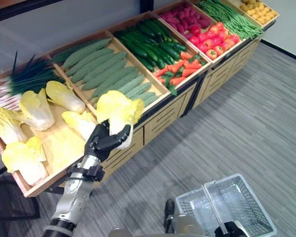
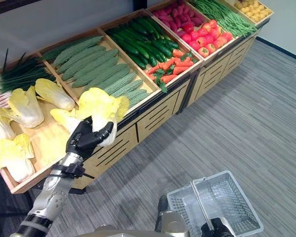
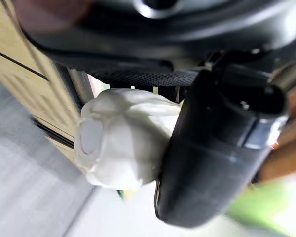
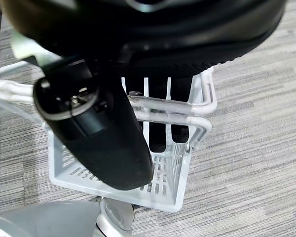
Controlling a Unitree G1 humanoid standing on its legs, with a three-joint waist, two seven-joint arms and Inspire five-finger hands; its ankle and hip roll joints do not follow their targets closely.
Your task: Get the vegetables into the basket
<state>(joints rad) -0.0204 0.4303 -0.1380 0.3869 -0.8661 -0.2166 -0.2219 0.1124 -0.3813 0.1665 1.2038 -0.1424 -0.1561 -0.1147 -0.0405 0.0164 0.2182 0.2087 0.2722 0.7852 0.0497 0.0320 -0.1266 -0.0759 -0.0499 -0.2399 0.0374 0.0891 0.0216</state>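
My left hand (image 1: pixel 102 141) is curled round a napa cabbage (image 1: pixel 119 111), yellow-leaved with a white stalk, and holds it above the front edge of the wooden produce stand. Its white stalk end (image 3: pixel 123 143) shows against my thumb (image 3: pixel 217 153) in the left wrist view. The pale grey plastic basket (image 1: pixel 246 207) hangs low at the right over the grey floor. My right hand (image 4: pixel 96 131) is curled round the basket's handle (image 4: pixel 167 111). The basket (image 4: pixel 113 182) has nothing visible inside.
Several more cabbages (image 1: pixel 37 109) lie in the stand's near bin (image 1: pixel 64 143). Farther bins hold green gourds (image 1: pixel 103 69), cucumbers (image 1: pixel 153 42), carrots (image 1: pixel 180 69), red apples (image 1: pixel 217 42) and green beans (image 1: pixel 232 17). Grey carpet (image 1: pixel 237 128) stretches between stand and basket.
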